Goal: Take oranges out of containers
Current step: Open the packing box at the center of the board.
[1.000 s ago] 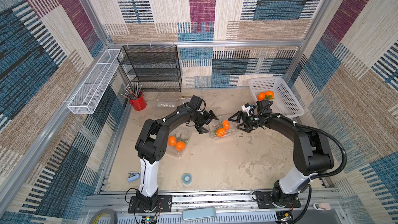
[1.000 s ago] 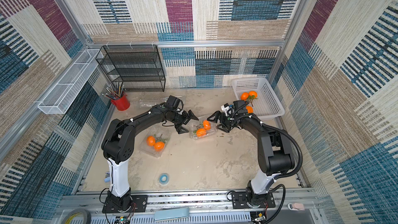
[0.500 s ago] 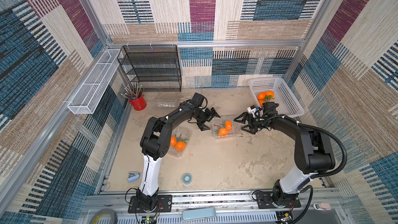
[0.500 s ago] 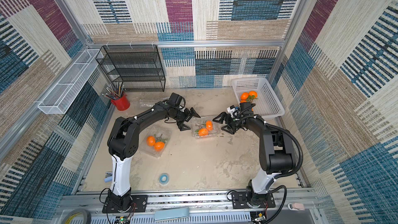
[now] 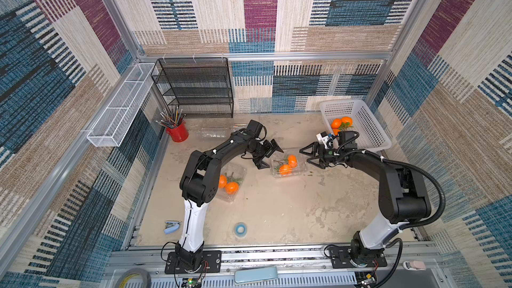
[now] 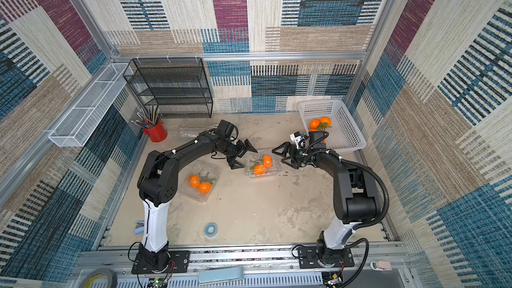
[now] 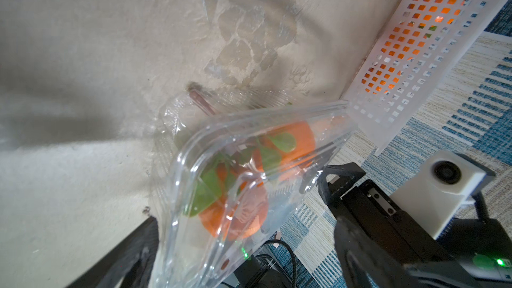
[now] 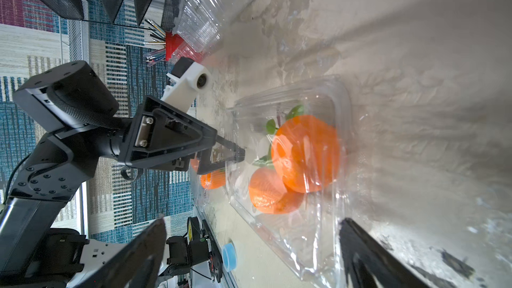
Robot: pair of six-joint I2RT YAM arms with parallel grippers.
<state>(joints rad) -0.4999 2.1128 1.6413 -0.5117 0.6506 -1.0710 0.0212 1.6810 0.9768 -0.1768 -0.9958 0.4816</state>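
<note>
You see both grippers spread wide, empty: left gripper (image 5: 273,159), right gripper (image 5: 309,158) flank centre container (image 5: 300,168). Two oranges (image 5: 285,169) inside, lid seemingly shut. Second container (image 5: 240,172) holds two more. Basket oranges (image 5: 342,122) in white basket (image 5: 368,134) done. Empty container (image 5: 213,134) at back.

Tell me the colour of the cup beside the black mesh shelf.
The cup is red, clearest in a top view.
</note>
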